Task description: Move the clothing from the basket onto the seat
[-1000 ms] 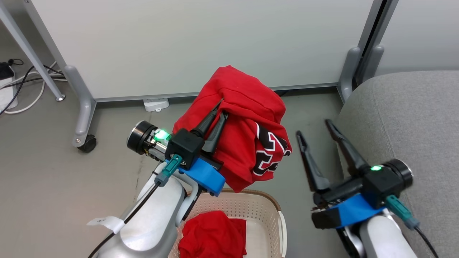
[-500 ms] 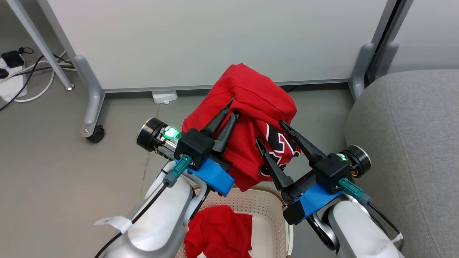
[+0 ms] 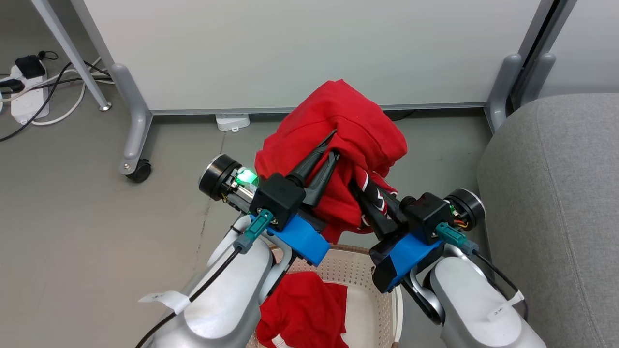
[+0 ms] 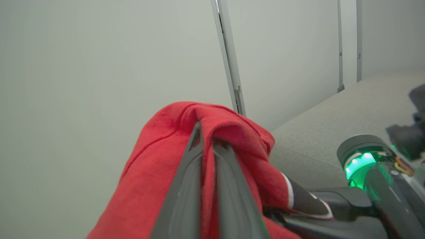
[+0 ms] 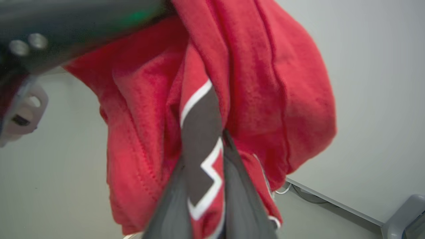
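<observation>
the seat is lying to the right of the held garment

your left claw [image 3: 335, 143] is clenching a top fold of the printed red garment [image 3: 348, 116]. your right claw [image 3: 363, 189] is pinching the same garment lower down, at the black-and-white number print; in the right wrist view the print is sitting between its two closing fingers. the garment is hanging in the air above the far end of the basket [image 3: 360, 275], and its lowest hem is looking just clear of the rim. its long axis is running from the upper fold down toward the basket. the seat [image 3: 556, 203] is standing on the robot's right side, just beside the right arm and well apart from the left arm, so the right arm is the nearer one. in my judgement, the coming move is asking you to finish closing the right claw on the print, then open the left claw to let go of the top fold. the second red garment [image 3: 302, 314] is lying inside the basket.
</observation>
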`<state>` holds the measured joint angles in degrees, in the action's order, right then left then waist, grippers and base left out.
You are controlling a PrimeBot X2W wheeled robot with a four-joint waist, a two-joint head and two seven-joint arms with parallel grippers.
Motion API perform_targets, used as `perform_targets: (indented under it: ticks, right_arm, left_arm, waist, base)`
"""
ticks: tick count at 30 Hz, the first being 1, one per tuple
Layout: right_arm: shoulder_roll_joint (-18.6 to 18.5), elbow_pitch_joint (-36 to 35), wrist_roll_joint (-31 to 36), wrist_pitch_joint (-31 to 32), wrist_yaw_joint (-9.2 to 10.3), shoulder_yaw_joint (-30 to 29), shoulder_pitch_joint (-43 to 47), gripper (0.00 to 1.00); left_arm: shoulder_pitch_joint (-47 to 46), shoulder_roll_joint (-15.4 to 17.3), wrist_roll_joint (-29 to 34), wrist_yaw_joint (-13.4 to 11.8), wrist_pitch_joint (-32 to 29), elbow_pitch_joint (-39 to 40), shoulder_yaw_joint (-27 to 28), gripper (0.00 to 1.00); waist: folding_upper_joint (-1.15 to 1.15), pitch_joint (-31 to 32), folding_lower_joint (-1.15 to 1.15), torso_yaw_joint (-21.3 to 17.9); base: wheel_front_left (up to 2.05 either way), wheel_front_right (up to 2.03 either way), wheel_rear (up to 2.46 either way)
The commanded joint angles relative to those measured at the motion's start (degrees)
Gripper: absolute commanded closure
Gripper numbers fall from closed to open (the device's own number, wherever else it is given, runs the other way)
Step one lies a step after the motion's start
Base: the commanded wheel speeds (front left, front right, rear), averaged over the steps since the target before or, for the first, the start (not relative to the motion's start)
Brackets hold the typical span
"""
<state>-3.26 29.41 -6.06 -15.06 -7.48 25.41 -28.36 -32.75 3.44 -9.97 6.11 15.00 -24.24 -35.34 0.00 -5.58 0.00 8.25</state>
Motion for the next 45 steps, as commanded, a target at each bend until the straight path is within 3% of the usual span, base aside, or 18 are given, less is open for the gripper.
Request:
perform_targets:
  ticks: [1, 19, 20, 21, 37, 45]
  right_arm:
    - [0.22, 0.06, -0.34, -0.18, -0.03, 0.07, -1.18, 1.00]
    - [0.45, -0.84, -0.82, -0.18, -0.03, 0.12, -1.02, 1.00]
    - [0.46, -0.88, -0.86, -0.18, -0.03, 0.15, -0.95, 1.00]
    - [0.45, -0.92, -0.91, -0.18, -0.03, 0.16, -0.90, 1.00]
    - [0.44, -1.74, -1.08, -0.19, -0.03, -0.32, -0.05, 1.00]
    - [0.40, -2.97, -0.82, -0.19, -0.03, -1.76, 0.17, 1.00]
  left_arm:
    - [-0.78, -0.08, 0.28, 0.21, 0.27, 0.12, 0.17, 1.00]
    - [-0.45, -0.35, 0.68, 0.36, 0.27, -0.83, 1.09, 1.00]
    - [-0.39, -0.36, 0.55, 0.19, 0.27, -1.04, 1.19, 0.15]
    - [-0.56, -0.41, 0.93, 0.07, 0.23, -1.10, 1.08, 0.00]
    - [-0.43, -0.48, 1.82, -0.21, 0.22, -0.46, 1.83, 0.00]
    - [-1.11, -0.46, 2.34, -0.21, 0.22, 0.13, 2.22, 0.00]
  waist:
    - [0.00, -0.02, 0.00, -0.05]
    - [0.00, -0.27, 0.00, -0.38]
    - [0.00, -0.27, 0.00, -0.38]
    - [0.00, -0.27, 0.00, -0.38]
    - [0.00, -1.02, 0.00, -0.89]
    - [0.00, -3.12, 0.00, -3.50]
  base:
    - [0.00, 0.00, 0.00]
    - [0.00, 0.00, 0.00]
    - [0.00, 0.00, 0.00]
    - [0.00, 0.00, 0.00]
    - [0.00, 0.00, 0.00]
    - [0.00, 0.00, 0.00]
